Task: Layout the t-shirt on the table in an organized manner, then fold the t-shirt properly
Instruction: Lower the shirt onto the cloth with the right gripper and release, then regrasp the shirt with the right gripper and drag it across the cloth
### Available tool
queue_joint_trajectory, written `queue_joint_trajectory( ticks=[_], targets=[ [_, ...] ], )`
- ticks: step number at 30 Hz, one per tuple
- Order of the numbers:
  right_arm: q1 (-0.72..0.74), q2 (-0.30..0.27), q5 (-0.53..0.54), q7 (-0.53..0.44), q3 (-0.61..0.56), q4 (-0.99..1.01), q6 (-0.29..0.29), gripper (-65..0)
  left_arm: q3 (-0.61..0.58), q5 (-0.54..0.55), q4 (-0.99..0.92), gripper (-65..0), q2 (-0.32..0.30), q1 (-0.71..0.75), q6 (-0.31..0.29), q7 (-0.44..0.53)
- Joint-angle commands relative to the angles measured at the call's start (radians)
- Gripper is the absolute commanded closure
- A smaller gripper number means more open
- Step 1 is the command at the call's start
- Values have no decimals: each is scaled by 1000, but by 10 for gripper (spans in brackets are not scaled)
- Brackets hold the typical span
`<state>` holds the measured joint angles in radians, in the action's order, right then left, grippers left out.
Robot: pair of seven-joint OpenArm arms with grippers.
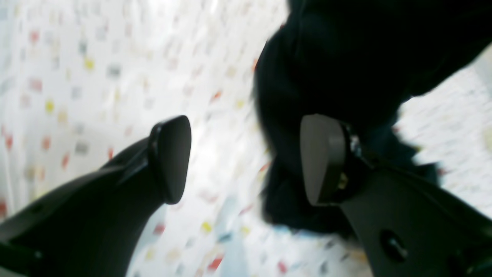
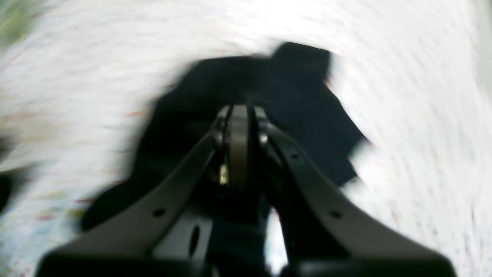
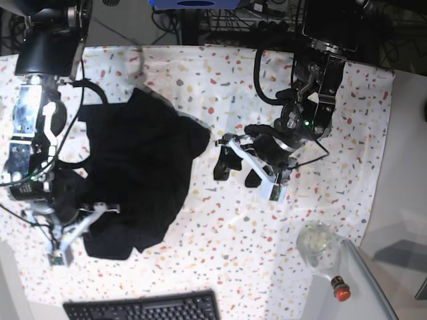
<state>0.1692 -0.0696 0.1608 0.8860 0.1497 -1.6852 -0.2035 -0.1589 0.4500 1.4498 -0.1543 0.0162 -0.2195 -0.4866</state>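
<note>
Between the right gripper [image 2: 239, 127] jaws, shut on it: black t-shirt [image 3: 143, 167], bunched on table [image 3: 347, 133]. Soft, limp; best gripped at hem. Left gripper [image 1: 246, 159] jaws wide, empty, just beside.

The t-shirt [image 3: 140, 170] is soft, matt black cloth, rumpled in folds near the table's left edge. The table [image 3: 347, 120] wears a smooth white cloth flecked red, orange, yellow and grey. The left gripper [image 1: 246, 159] has smooth, matt dark plastic pads; the right gripper [image 2: 239, 127] shows dull grey pads with small metal screws. At the front edge, the keyboard [image 3: 143, 308] is matt black plastic.
</note>
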Motion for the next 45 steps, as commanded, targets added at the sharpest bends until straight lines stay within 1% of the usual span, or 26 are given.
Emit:
queue_joint_trajectory(
  ticks=[1, 4, 5, 6, 9, 12, 13, 15, 16, 17, 18, 20, 23, 25, 27, 30, 33, 36, 43, 44, 45],
  targets=[
    [30, -9, 12, -57, 32, 43, 0, 0, 5, 8, 4, -423, -6, 3, -8, 21],
    [79, -25, 12, -195, 112, 271, -3, 0, 68, 8, -30, -421, -37, 61, -8, 21],
    [99, -49, 12, -241, 123, 353, -4, 0, 94, 8, -34, -421, -46, 81, -8, 22],
    [117, -66, 12, -279, 121, 419, -3, 0, 118, 8, -37, -421, -47, 101, -8, 22],
    [201, -98, 12, -390, 116, 647, 0, 0, 210, 8, -33, -421, -92, 173, -11, 22],
    [286, -135, 12, -399, 115, 833, 0, 0, 292, 8, -30, -420, -121, 235, -14, 22],
    [301, -143, 12, -393, 113, 868, 0, -17, 315, 8, -30, -420, -129, 250, -14, 22],
    [313, -158, 12, -325, 113, 885, -3, -221, 361, 8, -28, -420, -135, 284, -14, 22],
    [309, -166, 16, -281, 116, 853, -7, -309, 379, 8, -28, -420, -141, 298, -14, 22],
    [293, -164, 16, -244, 123, 791, -7, -386, 394, 8, -28, -420, -141, 308, -14, 22],
    [252, -161, 18, -219, 123, 710, -7, -425, 408, 8, -28, -420, -141, 319, -14, 22],
    [129, -155, 19, -209, 120, 475, -7, -434, 424, 8, -28, -420, -144, 333, -16, 22],
    [-61, -100, 19, -202, 113, 121, -12, -440, 425, 8, -28, -420, -146, 339, -16, 22],
    [-162, -69, 18, -201, 78, -40, -50, -440, 424, 8, -28, -420, -141, 339, -16, 22],
    [-237, -49, 16, -201, 15, -115, -87, -440, 413, 8, -28, -420, -140, 334, -16, 22],
    [-274, -34, 13, -207, -98, -106, -95, -437, 413, 8, -28, -420, -138, 328, -16, 22],
    [-259, -31, 13, -210, -166, -36, -95, -432, 413, 8, -27, -420, -138, 327, -16, 22],
    [-218, -11, 13, -210, -172, 47, -95, -432, 413, 8, -27, -420, -138, 327, -16, 22],
    [-141, -2, 15, -212, -180, 195, -95, -432, 414, 8, -27, -420, -138, 334, -16, 22],
    [-127, 1, 16, -221, -180, 222, -95, -429, 414, 8, -27, -420, -138, 334, -16, 22],
    [-118, 9, 16, -232, -178, 239, -95, -413, 413, 8, -27, -420, -138, 334, -16, 22]
  ],
)
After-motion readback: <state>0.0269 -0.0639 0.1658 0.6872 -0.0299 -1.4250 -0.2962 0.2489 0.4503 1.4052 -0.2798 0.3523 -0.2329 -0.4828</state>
